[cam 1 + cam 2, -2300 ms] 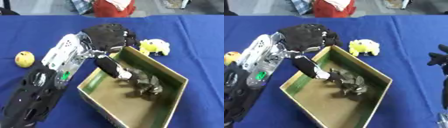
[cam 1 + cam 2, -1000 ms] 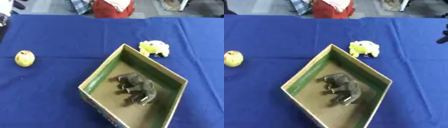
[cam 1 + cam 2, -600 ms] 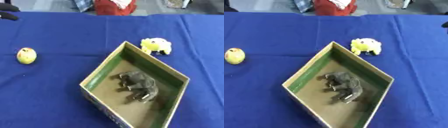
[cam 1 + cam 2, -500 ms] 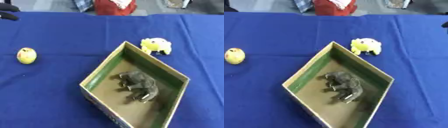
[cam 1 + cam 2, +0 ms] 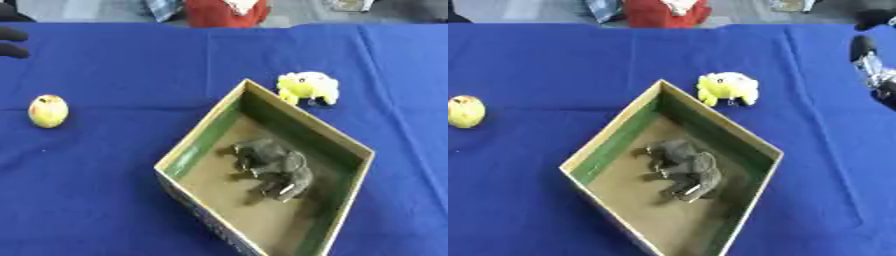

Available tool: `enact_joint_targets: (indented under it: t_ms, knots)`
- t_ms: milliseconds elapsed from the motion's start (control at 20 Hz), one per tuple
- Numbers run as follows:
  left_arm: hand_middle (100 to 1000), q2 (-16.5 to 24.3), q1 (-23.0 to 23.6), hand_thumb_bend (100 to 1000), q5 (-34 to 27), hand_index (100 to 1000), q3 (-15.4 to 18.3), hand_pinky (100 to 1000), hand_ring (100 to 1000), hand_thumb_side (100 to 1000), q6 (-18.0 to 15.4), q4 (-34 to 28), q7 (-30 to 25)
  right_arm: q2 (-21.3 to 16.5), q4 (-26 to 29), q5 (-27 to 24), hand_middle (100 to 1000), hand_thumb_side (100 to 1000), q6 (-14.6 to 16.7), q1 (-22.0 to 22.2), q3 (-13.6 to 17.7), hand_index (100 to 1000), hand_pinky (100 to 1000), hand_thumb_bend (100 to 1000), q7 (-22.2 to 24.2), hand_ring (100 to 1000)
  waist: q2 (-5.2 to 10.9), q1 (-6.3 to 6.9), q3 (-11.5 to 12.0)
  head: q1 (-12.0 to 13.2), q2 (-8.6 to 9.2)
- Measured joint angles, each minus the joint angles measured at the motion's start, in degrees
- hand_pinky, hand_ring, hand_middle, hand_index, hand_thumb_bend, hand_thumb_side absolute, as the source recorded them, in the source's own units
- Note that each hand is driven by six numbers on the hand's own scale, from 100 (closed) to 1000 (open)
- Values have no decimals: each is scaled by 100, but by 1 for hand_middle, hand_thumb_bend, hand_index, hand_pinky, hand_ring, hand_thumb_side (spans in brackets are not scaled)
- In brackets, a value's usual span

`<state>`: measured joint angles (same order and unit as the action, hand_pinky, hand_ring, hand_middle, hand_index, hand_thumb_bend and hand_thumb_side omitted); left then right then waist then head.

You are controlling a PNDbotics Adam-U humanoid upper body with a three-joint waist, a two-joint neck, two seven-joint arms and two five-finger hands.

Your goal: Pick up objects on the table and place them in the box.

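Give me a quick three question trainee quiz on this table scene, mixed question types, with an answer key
1. True or false: the grey elephant toy lies inside the box.
2. Which thing sits just outside the box's far corner? A) yellow frog toy B) yellow ball C) a red cup
3. Fill in: the yellow ball lies on the robot's ____ side of the blue table.

Key: 1 true; 2 A; 3 left.
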<state>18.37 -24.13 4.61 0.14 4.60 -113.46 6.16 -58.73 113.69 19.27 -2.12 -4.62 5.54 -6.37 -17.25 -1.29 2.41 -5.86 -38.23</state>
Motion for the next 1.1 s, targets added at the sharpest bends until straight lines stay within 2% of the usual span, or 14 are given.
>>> enact_joint_targets:
  t_ms: [450,600,850,1100]
  knots:
    - [692,-73,41,174,-144,838,-3,592,633,1000,-53,0,17,-387,1,193,821,1000,-424,-267,-282,962,926,109,989,889,0,-30,69,-103,56]
    - [691,-74,42,157,-149,837,-7,591,632,1000,-56,0,12,-446,-11,351,838,1000,-441,-389,-366,953,935,239,1267,897,-1,-43,98,-138,87]
    - [690,-78,42,140,-149,835,-37,590,631,1000,-33,0,-11,-457,-297,466,835,1000,-385,-710,-503,959,940,320,1597,906,-11,-59,167,-198,111]
    - [690,-127,46,128,-149,836,-57,589,631,1000,4,0,-50,-448,-707,451,814,919,-324,-1126,-636,953,947,438,1715,919,-45,-66,242,-281,163]
